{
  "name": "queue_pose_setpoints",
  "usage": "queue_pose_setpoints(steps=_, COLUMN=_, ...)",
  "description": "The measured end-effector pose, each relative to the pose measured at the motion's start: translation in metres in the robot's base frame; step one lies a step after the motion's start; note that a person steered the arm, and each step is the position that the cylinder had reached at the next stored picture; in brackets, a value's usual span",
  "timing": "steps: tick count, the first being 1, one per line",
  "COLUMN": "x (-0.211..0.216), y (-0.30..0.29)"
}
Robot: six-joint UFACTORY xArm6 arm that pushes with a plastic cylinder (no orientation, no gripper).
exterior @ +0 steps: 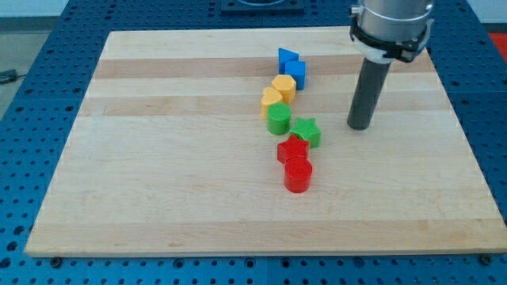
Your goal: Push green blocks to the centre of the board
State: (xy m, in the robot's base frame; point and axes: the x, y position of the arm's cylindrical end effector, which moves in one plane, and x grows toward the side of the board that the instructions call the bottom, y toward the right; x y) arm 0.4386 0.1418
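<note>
The board [158,182] has much open room: whole left half is bare wood, also the wide strip along the view's bottom and the right side past the rod. All blocks sit in one loose chain a bit right of the middle, well apart from every edge.

Nearest to the view's bottom is the red cylinder [298,175], touching the red star [292,149] just above it. Next up, the green star [306,131] touches the red star at its upper right. The green cylinder [278,119] is just left of the green star, close, maybe touching, cannot tell. Above it the yellow heart [272,100], then the yellow hexagon [284,87], then 2 blue blocks [291,67], shapes not clear, approx. cube and wedge.

My tip [360,126] stands on the board to the view's right of both green blocks, apart from them with bare wood between; it touches nothing and holds nothing, being a plain rod.

Count: 2 red, 2 green, 2 yellow, 2 blue = 8 blocks.
</note>
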Motion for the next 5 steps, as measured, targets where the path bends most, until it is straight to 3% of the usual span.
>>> queue_pose_setpoints(steps=3, x=0.012, y=-0.079)
queue_pose_setpoints(steps=5, x=0.019, y=-0.061)
